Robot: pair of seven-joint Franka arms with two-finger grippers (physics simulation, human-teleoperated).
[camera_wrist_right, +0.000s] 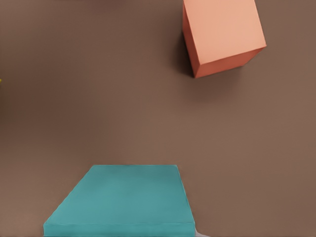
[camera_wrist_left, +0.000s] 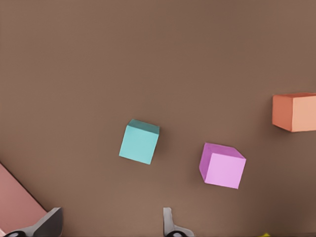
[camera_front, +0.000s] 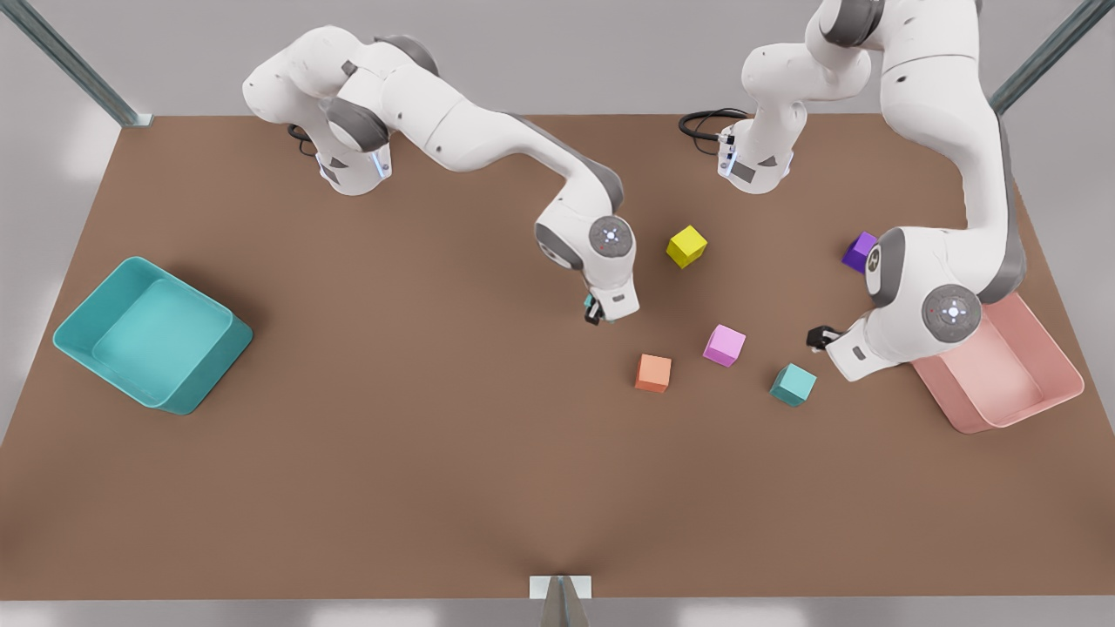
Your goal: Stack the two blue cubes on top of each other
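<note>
Right gripper (camera_front: 596, 312) sits mid-table in the front view, and its fingers are clamped on the held teal cube (camera_front: 591, 304). In the right wrist view that cube (camera_wrist_right: 123, 197) looms large and close, off the brown table (camera_front: 348, 488). The orange cube (camera_front: 653, 373) lies on the table at about 4 o'clock from this gripper in the front view, near but apart.

Over on the front view's right is the left gripper (camera_front: 817, 337), jaws spread wide and holding nothing. The left wrist view shows the gripper (camera_wrist_left: 108, 222) with the gap between its fingers well open. The loose teal cube (camera_front: 793, 384) rests flat on the table at roughly 7 o'clock from it, just beside it and not touching. The wrist camera has that cube (camera_wrist_left: 139, 143) out ahead of the fingertips. The pink cube (camera_front: 724, 345) sits near it, at 10 o'clock from the loose teal cube in the front view.

Now the containers. The teal bin (camera_front: 209, 383) stands well apart at the table's 9 o'clock side, and its floor looks bare. The pink bin (camera_front: 976, 418) sits at 3 o'clock, partly covered by the left arm, and the part of its floor that shows is bare.

The yellow cube (camera_front: 686, 246) lies at 2 o'clock from the right gripper. The purple cube (camera_front: 859, 251) peeks out just beside the left arm's wrist.
</note>
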